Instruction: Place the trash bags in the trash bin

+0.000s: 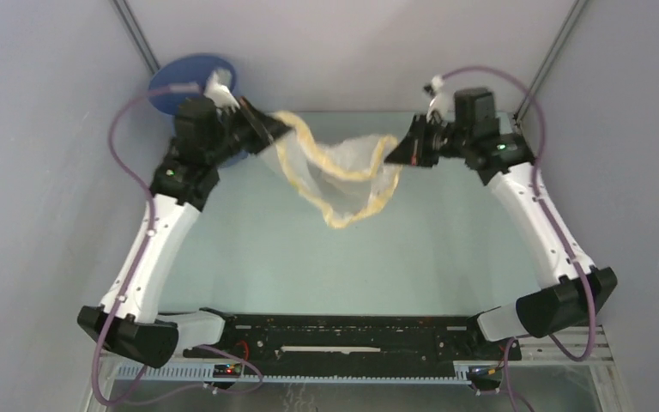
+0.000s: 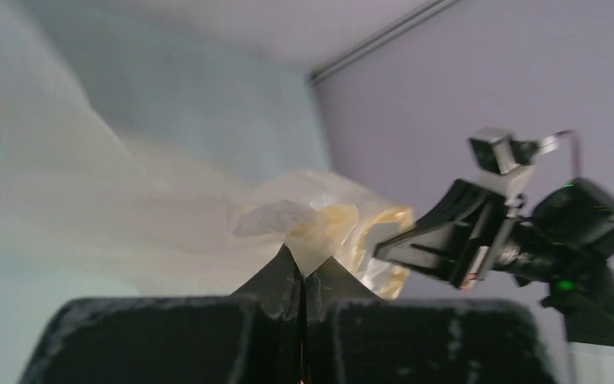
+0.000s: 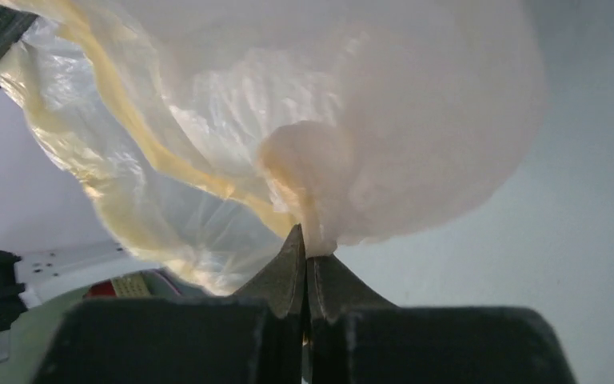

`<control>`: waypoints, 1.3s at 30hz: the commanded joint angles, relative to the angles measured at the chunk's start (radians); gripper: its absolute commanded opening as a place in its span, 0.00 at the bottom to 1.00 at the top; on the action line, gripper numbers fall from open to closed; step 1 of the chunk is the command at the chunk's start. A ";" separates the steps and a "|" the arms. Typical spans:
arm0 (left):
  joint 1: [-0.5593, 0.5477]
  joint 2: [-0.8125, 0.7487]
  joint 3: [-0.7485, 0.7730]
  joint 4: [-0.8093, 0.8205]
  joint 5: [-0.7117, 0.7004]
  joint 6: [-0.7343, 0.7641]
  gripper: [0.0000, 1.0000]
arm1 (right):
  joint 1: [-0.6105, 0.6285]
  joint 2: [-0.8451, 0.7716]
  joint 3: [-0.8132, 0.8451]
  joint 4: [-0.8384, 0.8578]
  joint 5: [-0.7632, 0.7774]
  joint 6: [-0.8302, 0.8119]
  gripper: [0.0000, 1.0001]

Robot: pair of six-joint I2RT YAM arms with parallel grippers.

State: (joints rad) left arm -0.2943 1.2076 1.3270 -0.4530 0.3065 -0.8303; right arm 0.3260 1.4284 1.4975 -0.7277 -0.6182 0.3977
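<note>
Holds the trash bag [image 1: 343, 176] spread open above the desk [image 1: 309, 257] — with the left pincer [image 1: 268, 130] clamped on one side of its yellow-banded rim, the right pincer [image 1: 392, 153] on the other. Shows the trash bin [image 1: 190, 81] far left, just behind the left pincer.

The left arm [image 1: 159, 232] and right arm [image 1: 532, 215] are each built around a long white link, along which small dark screw heads are dotted. Rounded black housings [image 1: 129, 335] are fitted at the ends farthest from the tools. The joints just behind each tool are cased in black, and a small green light [image 1: 500, 146] is lit there. A purple cable [image 1: 120, 129] is looped along each arm. The left tool [image 2: 302, 268] and right tool [image 3: 306, 248] are made of matt black wedge-shaped fingers, set on rough, speckled black blocks.
</note>
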 commanded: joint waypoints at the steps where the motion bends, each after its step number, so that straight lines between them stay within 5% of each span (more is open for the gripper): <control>1: -0.001 0.013 0.374 0.029 0.035 0.071 0.00 | -0.007 -0.040 0.313 -0.165 0.027 -0.079 0.00; 4: 0.000 -0.053 0.363 0.063 -0.079 0.078 0.00 | -0.010 -0.126 0.304 -0.111 0.059 -0.074 0.00; 7: 0.011 -0.132 0.142 0.040 -0.193 0.003 0.00 | -0.018 -0.224 0.076 0.002 0.076 -0.064 0.00; 12: 0.072 -0.188 -0.358 0.071 0.028 -0.188 0.00 | -0.050 -0.233 -0.244 -0.063 0.045 -0.059 0.00; 15: 0.067 -0.269 -0.507 0.094 0.041 -0.188 0.00 | -0.039 -0.248 -0.297 -0.145 0.061 -0.093 0.00; 18: 0.068 -0.350 -0.501 0.089 -0.001 -0.127 0.00 | -0.036 -0.331 -0.283 -0.091 0.038 -0.086 0.00; 24: 0.069 -0.288 -0.309 -0.020 0.022 0.078 0.23 | -0.044 -0.269 -0.135 -0.054 -0.064 -0.065 0.00; 26: 0.067 -0.281 -0.243 -0.092 0.002 0.169 0.40 | -0.044 -0.233 -0.102 -0.072 -0.069 -0.073 0.00; 28: 0.066 -0.293 -0.198 -0.168 -0.042 0.229 0.71 | -0.042 -0.214 -0.075 -0.079 -0.068 -0.078 0.00; 30: 0.059 -0.327 -0.193 -0.205 -0.073 0.261 0.86 | -0.042 -0.207 -0.052 -0.074 -0.065 -0.077 0.00; 39: 0.053 -0.501 -0.245 -0.237 -0.187 0.262 0.91 | -0.044 -0.142 0.045 -0.127 -0.042 -0.122 0.00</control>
State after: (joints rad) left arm -0.2363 0.7612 1.0714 -0.6785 0.2043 -0.6193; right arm 0.2829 1.2804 1.4849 -0.8223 -0.6621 0.3275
